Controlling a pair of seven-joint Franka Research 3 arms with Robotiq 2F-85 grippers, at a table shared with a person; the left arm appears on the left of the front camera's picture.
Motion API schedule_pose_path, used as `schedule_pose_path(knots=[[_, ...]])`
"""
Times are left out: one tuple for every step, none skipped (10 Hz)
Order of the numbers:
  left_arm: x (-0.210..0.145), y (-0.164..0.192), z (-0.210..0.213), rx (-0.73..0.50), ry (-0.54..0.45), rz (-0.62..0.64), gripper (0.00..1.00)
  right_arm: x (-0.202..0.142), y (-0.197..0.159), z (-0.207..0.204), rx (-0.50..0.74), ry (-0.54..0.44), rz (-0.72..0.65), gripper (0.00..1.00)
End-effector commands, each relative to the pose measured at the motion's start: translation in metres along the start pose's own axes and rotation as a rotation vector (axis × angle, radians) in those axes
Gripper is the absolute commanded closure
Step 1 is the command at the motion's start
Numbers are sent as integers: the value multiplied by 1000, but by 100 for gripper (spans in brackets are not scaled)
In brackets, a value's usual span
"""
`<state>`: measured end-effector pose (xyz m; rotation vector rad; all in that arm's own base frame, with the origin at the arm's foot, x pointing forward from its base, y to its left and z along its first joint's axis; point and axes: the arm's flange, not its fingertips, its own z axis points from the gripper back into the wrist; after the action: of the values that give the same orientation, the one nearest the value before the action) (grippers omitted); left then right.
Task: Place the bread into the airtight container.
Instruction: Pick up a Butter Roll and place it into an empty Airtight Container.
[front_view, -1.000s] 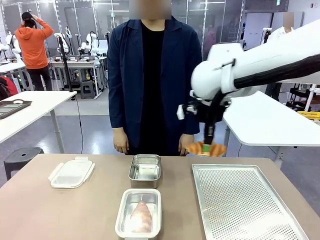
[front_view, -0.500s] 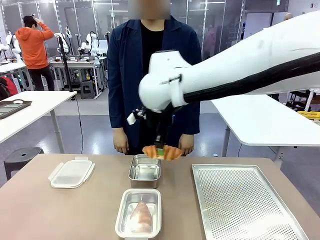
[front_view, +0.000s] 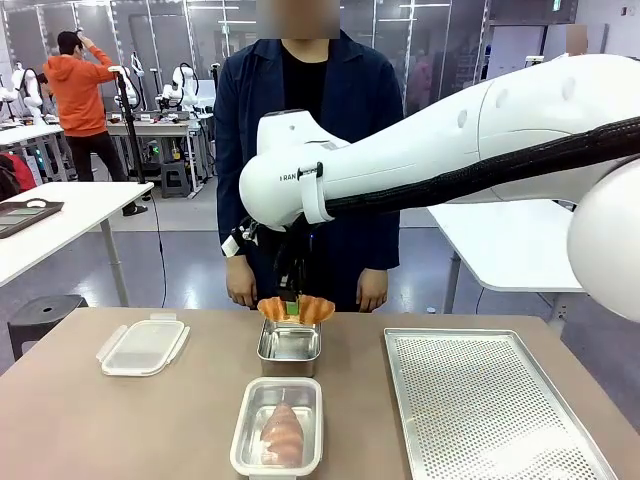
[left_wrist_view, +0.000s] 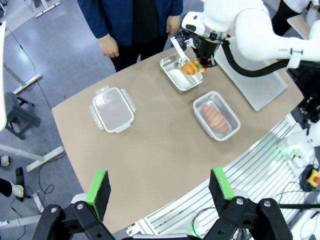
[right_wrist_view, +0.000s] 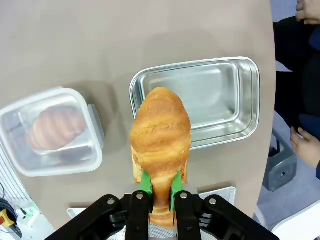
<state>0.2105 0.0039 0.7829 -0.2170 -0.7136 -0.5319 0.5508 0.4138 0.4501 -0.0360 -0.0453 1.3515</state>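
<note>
The right pincer (right_wrist_view: 159, 189) was clamped on the bread (right_wrist_view: 160, 135), a croissant held just above the open steel container (right_wrist_view: 220, 95) towards the far edge of the desk (front_view: 120, 430). The bread appeared clear of the rim, though the front view left this uncertain. The left pincer (left_wrist_view: 160, 187) stood high over the desk, its jaws apart and empty. A clear lidded box (front_view: 248, 425) holding another pastry lay just nearer.

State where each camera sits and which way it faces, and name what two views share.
Front view: fixed on the robot's side, facing the person across the table; the right arm reaches in, right gripper holding the bread.
Left wrist view: high up, looking down on the table; the open left gripper at the bottom.
Right wrist view: looking down past its fingers at the steel container.
Shared: all three show bread and container.
</note>
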Motion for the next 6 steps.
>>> schedule_pose_path(knots=[[1, -1, 0, -21, -4, -17, 0, -4, 4, -3, -1, 9, -1, 100], [1, -1, 0, -21, -4, -17, 0, -4, 4, -3, -1, 9, -1, 100], [1, -1, 0, -21, -4, -17, 0, -4, 4, -3, -1, 9, -1, 100], [1, -1, 0, -21, -4, -17, 0, -4, 4, -3, -1, 9, -1, 100], [1, -1, 0, -21, -4, -17, 0, -4, 4, -3, -1, 9, -1, 100], [1, -1, 0, -21, -4, -17, 0, 0, 0, -1, 2, 2, 0, 83]])
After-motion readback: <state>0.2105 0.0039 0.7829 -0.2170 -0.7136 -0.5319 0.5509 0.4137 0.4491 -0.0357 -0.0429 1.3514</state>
